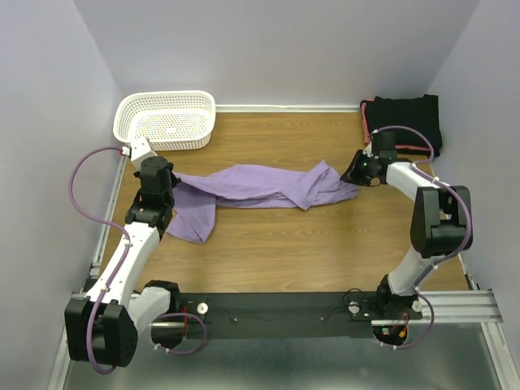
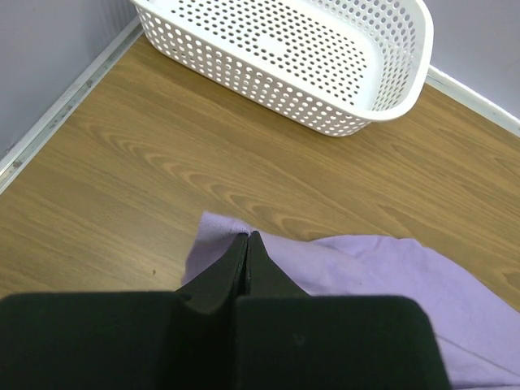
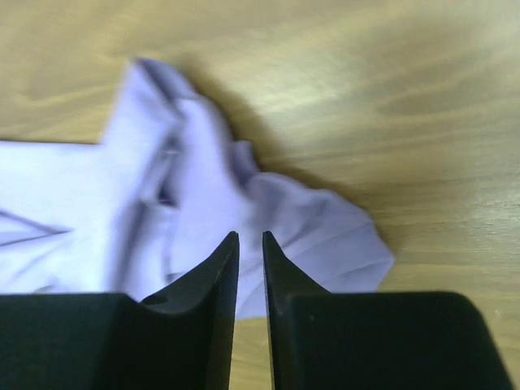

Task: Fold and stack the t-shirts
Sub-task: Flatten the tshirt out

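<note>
A lavender t-shirt (image 1: 252, 185) lies stretched and twisted across the middle of the wooden table. My left gripper (image 1: 166, 188) is at its left end. In the left wrist view the jaws (image 2: 247, 236) are pressed together, with the edge of the lavender cloth (image 2: 382, 268) drawn up to their tips. My right gripper (image 1: 351, 175) hovers at the shirt's right end. Its jaws (image 3: 247, 236) stand a narrow gap apart above the bunched cloth (image 3: 203, 187), with nothing between them. Folded black t-shirts (image 1: 404, 120), one with a coral-red edge (image 1: 367, 122), sit stacked in the far right corner.
A white mesh basket (image 1: 166, 96) stands at the far left corner, just beyond my left gripper; its perforated wall (image 2: 268, 73) fills the top of the left wrist view. Purple-grey walls close in the table on three sides.
</note>
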`<state>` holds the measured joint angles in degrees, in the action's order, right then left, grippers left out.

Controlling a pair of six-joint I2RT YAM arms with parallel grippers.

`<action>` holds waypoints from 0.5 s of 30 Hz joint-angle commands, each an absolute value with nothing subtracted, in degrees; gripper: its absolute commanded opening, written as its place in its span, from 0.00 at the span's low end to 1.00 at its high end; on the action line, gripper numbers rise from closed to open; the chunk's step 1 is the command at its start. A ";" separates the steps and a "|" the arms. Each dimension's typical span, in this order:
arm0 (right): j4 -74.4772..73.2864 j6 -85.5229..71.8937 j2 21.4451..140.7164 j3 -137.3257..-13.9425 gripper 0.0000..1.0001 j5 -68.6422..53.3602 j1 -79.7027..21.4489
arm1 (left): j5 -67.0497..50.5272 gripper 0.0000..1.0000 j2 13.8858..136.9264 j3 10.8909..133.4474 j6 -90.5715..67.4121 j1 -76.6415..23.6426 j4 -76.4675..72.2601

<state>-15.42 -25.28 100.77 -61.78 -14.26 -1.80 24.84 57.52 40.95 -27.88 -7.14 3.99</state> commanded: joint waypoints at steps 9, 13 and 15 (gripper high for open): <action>-6.95 -36.30 100.53 -63.54 0.29 -20.22 -3.43 | 25.31 0.00 57.83 42.10 -27.86 -6.94 3.69; -5.01 -38.58 103.96 -64.33 0.29 -20.74 -3.78 | 25.40 0.00 57.57 42.01 -27.95 -6.94 3.69; -4.05 -39.37 105.02 -64.42 0.29 -20.92 -3.69 | 25.49 0.00 57.48 42.01 -27.86 -6.94 3.69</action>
<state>-6.90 -36.12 102.35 -62.67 -19.29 -3.36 24.84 57.58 40.95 -27.88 -7.14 3.99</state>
